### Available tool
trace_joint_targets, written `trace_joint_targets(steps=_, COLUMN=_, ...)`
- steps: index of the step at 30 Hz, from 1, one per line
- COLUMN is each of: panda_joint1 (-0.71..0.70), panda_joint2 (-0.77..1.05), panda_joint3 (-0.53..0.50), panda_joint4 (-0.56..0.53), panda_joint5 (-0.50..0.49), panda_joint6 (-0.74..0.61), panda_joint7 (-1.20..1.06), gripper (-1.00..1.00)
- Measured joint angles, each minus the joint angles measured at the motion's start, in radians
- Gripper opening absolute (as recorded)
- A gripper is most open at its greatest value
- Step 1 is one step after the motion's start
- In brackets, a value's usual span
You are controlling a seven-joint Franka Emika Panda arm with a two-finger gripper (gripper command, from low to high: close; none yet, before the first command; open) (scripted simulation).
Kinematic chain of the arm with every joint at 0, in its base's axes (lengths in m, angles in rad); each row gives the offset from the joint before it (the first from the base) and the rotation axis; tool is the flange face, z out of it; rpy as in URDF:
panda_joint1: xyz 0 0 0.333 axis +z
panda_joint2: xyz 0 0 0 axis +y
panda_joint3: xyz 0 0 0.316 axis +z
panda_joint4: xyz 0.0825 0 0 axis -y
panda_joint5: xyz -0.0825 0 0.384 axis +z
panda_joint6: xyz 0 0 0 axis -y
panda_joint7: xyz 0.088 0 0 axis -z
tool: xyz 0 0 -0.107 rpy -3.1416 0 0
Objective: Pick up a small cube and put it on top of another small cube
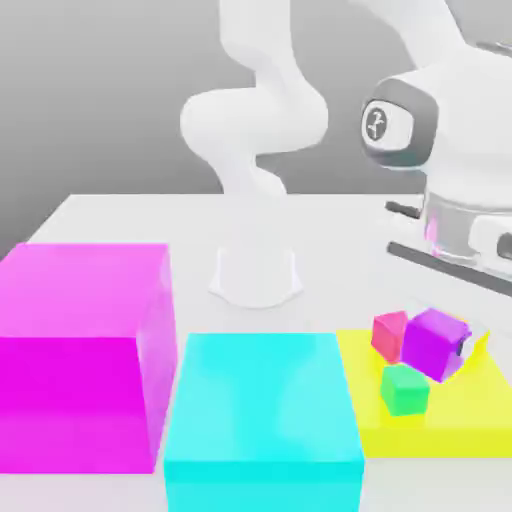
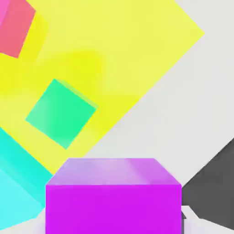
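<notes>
My gripper [image 1: 447,340] is shut on the small purple cube [image 1: 435,343], which hangs slightly tilted just above the yellow slab [image 1: 450,415] at the exterior view's right. In the hand view the purple cube [image 2: 114,196] sits close to the camera between the fingers. A small pink cube [image 1: 389,333] rests on the slab right beside the held cube, toward the exterior view's left. A small green cube [image 1: 403,388] lies on the slab nearer the front. The hand view has the green cube [image 2: 61,112] and the pink cube [image 2: 16,27] on the yellow slab [image 2: 132,55].
A large magenta block [image 1: 80,350] stands at the exterior view's left and a cyan block [image 1: 262,410] in the middle, touching the yellow slab. The arm's white base [image 1: 255,275] stands behind them on the pale table [image 1: 340,230].
</notes>
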Motion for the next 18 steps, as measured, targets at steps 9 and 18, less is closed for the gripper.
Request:
trace_joint_targets(steps=9, panda_joint1=0.072, panda_joint2=-0.049, panda_joint3=-0.039, panda_joint4=-0.112, panda_joint5=0.136, panda_joint6=0.021, panda_joint7=-0.481, gripper=-1.0)
trace_joint_targets(steps=18, panda_joint1=0.063, panda_joint2=0.088, panda_joint3=-0.042, panda_joint4=-0.134, panda_joint5=0.117, panda_joint6=0.179, panda_joint7=-0.478, gripper=1.0)
